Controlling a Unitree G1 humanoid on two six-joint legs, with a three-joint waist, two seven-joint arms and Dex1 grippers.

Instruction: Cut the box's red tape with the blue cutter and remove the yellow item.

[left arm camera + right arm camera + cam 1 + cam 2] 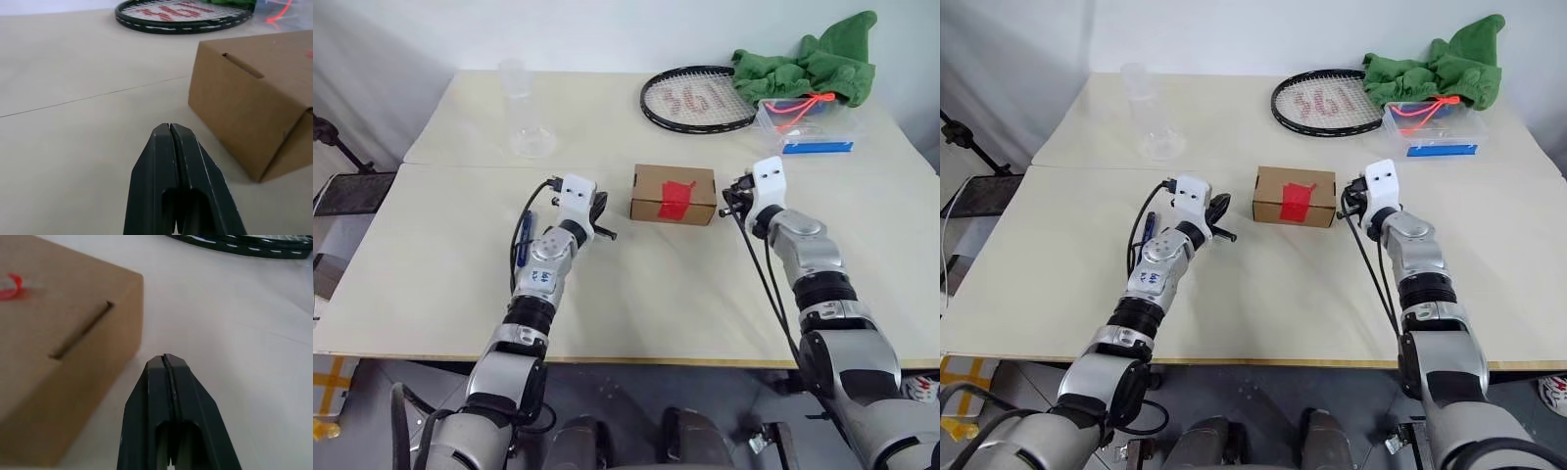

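The brown cardboard box (674, 186) lies in the middle of the table, with the red tape (675, 200) running over its top and down its near face. My left gripper (603, 217) is just left of the box, shut and empty; its closed fingertips (168, 131) point past the box's left end. My right gripper (728, 202) is just right of the box, also shut on nothing, with its fingertips (166, 360) beside the box's right end. The blue cutter (524, 238) lies on the table beside my left forearm. The yellow item is on the floor at the near left.
At the back lie a racket (700, 98), a green cloth (808, 64) and a clear plastic container (803, 129) with a blue label and an orange-red cord. A clear cup (516, 78) stands at the back left. A seam (93, 95) crosses the table.
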